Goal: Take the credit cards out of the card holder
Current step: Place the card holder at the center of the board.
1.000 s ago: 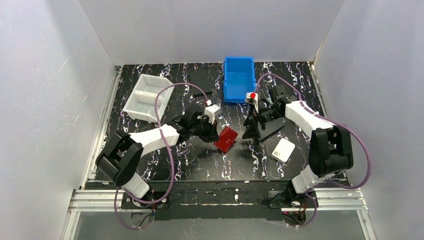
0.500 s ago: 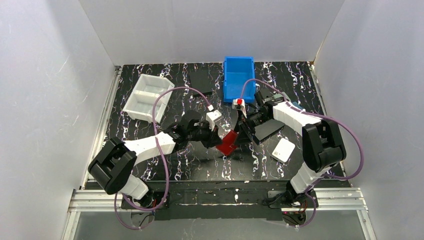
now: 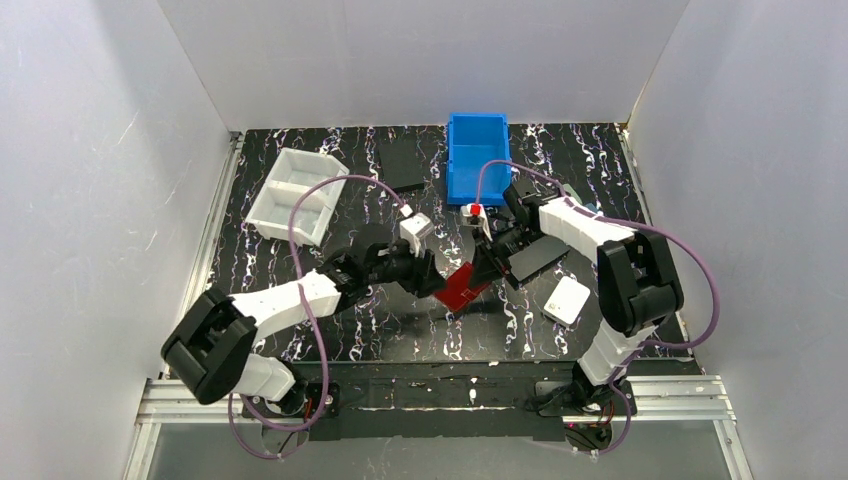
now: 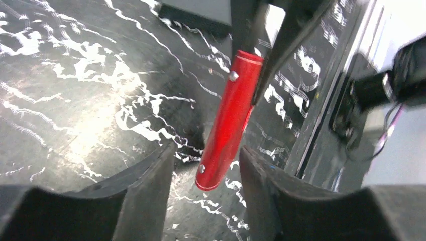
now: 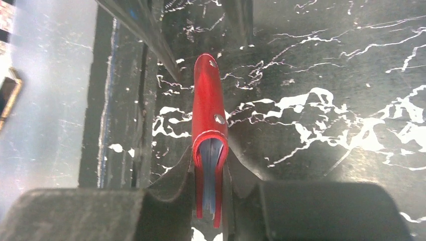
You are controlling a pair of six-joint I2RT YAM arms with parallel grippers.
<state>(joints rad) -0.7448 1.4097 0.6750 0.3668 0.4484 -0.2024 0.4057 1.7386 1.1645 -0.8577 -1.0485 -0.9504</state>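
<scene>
Now, folded red card holder (image 5: 208, 100), blue-grey lining inside; right jaws tight on it; left jaws apart

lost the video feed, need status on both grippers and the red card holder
Right gripper shut on the card holder. Left gripper open, jaws either side of it, gaps showing. Holder folded, no cards showing. Nothing blocking.

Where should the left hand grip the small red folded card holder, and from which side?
The small red folded card holder stands edge-on: pinch its two flat faces at the free rounded end, coming from opposite the right hand, which clamps the open end.
</scene>
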